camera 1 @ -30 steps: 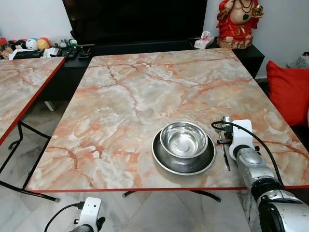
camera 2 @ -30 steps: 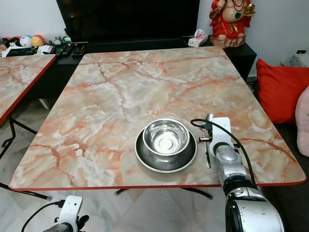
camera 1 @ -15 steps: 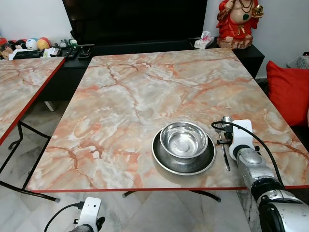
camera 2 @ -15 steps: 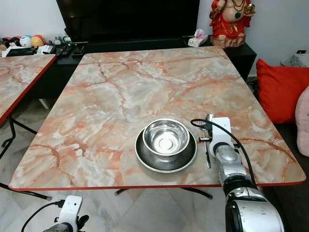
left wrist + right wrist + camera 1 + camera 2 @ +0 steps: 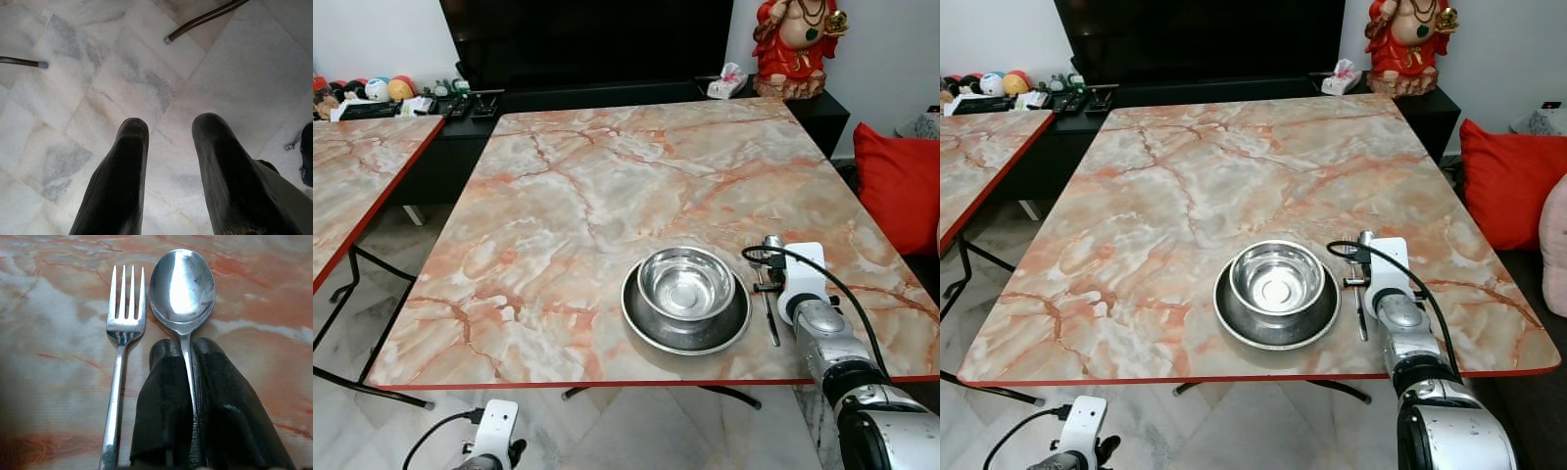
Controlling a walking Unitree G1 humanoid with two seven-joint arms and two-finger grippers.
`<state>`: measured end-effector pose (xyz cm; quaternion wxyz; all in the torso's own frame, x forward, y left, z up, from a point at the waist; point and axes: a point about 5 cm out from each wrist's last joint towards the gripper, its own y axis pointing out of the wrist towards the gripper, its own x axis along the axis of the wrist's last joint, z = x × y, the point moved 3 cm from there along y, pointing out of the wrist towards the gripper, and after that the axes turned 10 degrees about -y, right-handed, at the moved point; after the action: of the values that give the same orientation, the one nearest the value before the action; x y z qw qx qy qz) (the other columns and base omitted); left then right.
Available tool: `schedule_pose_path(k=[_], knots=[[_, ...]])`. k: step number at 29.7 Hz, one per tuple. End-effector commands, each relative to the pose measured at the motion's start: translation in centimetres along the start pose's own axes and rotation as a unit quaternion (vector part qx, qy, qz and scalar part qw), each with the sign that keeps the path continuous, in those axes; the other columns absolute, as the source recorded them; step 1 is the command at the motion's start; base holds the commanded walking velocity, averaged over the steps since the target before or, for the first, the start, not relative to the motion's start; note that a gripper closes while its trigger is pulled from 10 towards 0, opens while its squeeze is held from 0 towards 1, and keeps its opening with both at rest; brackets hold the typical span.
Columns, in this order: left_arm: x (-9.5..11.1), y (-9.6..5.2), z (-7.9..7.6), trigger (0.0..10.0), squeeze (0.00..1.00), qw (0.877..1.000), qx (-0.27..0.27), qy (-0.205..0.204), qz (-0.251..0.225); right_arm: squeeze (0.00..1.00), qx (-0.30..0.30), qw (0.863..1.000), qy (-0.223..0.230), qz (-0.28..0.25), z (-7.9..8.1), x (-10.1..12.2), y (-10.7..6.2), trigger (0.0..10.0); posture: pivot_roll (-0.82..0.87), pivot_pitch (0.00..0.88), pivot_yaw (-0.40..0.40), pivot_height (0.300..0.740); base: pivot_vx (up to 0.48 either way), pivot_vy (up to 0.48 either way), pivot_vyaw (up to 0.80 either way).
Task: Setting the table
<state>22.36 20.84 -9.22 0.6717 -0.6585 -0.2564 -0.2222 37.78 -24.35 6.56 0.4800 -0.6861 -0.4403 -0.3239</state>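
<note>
A steel bowl (image 5: pixel 685 282) sits in a steel plate (image 5: pixel 651 335) near the front edge of the marble table (image 5: pixel 607 196). Just right of the plate, my right gripper (image 5: pixel 183 346) rests low over the tabletop, shut on the handle of a spoon (image 5: pixel 182 284). The spoon's bowl points away from the fingers. A fork (image 5: pixel 124 313) lies flat on the table beside the spoon, parallel to it and free of the fingers. Below the table's front edge hangs my left arm (image 5: pixel 494 436); its gripper (image 5: pixel 166 128) is open over the floor, holding nothing.
A second marble table (image 5: pixel 352 166) stands to the left across a gap of floor. A black cabinet (image 5: pixel 597 98) with a red statue (image 5: pixel 798 44) runs behind. A red cushion (image 5: pixel 901 186) lies at the right. Table legs (image 5: pixel 200 19) cross the floor tiles.
</note>
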Motion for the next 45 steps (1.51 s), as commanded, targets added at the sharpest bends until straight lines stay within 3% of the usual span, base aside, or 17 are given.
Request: schedule_pose_path(k=[1,7,8,15,16,17,22,24,26,27,28,29,45], knots=[[-0.36,-0.06,0.29,10.0,0.00,1.000,0.003,0.005,0.010,0.19,0.007,1.000,0.007,0.015,0.56,-0.90,-0.11,10.0,0.01,0.012,0.066,0.740,0.000,0.000,0.00],[-0.35,-0.06,0.30,10.0,0.00,1.000,0.004,0.005,0.010,0.24,0.007,1.000,0.007,0.015,0.60,-0.89,-0.11,10.0,0.01,0.011,0.066,0.740,0.000,0.000,0.00],[-0.34,-0.06,0.30,10.0,0.00,1.000,0.003,0.005,0.010,0.29,0.007,1.000,0.006,0.015,0.59,-0.89,-0.11,10.0,0.01,0.011,0.067,0.740,0.000,0.000,0.00],[-0.26,-0.06,0.38,10.0,0.00,1.000,0.004,0.005,0.008,0.30,0.008,1.000,0.008,0.016,0.63,-0.93,-0.12,10.0,0.01,0.011,0.068,0.740,0.000,0.000,0.00],[-0.26,-0.06,0.39,10.0,0.00,1.000,0.004,0.005,0.008,0.47,0.008,1.000,0.007,0.016,0.63,-0.94,-0.12,10.0,0.01,0.011,0.067,0.740,0.000,0.000,0.00],[-0.24,-0.06,0.39,10.0,0.00,1.000,0.004,0.005,0.008,0.54,0.008,1.000,0.007,0.016,0.63,-0.96,-0.12,10.0,0.01,0.011,0.067,0.740,0.000,0.000,0.00],[-0.26,-0.05,0.34,10.0,0.00,1.000,0.003,0.006,0.009,0.60,0.007,1.000,0.006,0.016,0.63,-1.00,-0.13,10.0,0.01,0.011,0.068,0.740,0.000,0.000,0.00],[-0.26,-0.05,0.34,10.0,0.00,1.000,0.003,0.006,0.009,0.98,0.010,1.000,0.005,0.017,0.73,-1.05,-0.14,10.0,0.01,0.011,0.067,0.740,0.000,0.000,0.00],[-0.26,-0.05,0.34,10.0,0.00,1.000,0.003,0.006,0.009,0.98,0.010,1.000,0.005,0.017,0.75,-1.06,-0.14,10.0,0.01,0.011,0.067,0.740,0.000,0.000,0.00],[-0.25,-0.05,0.36,10.0,0.00,1.000,0.003,0.005,0.008,0.93,0.008,1.000,0.001,0.019,0.75,-1.10,-0.14,10.0,0.01,0.011,0.067,0.740,0.000,0.000,0.00],[-0.23,-0.05,0.38,10.0,0.00,1.000,0.003,0.005,0.008,0.34,0.008,1.000,0.001,0.019,0.78,-1.11,-0.14,10.0,0.01,0.011,0.067,0.740,0.000,0.000,0.00],[-0.23,-0.06,0.39,10.0,0.00,1.000,0.003,0.005,0.008,0.00,0.008,1.000,0.002,0.019,0.79,-1.11,-0.14,10.0,0.01,0.011,0.068,0.740,0.000,0.000,0.00],[-0.25,-0.05,0.32,10.0,0.00,1.000,0.003,0.006,0.009,0.00,-0.007,1.000,0.006,-0.003,0.54,-0.22,-0.07,10.0,0.01,0.009,0.069,0.740,0.000,0.000,0.00]])
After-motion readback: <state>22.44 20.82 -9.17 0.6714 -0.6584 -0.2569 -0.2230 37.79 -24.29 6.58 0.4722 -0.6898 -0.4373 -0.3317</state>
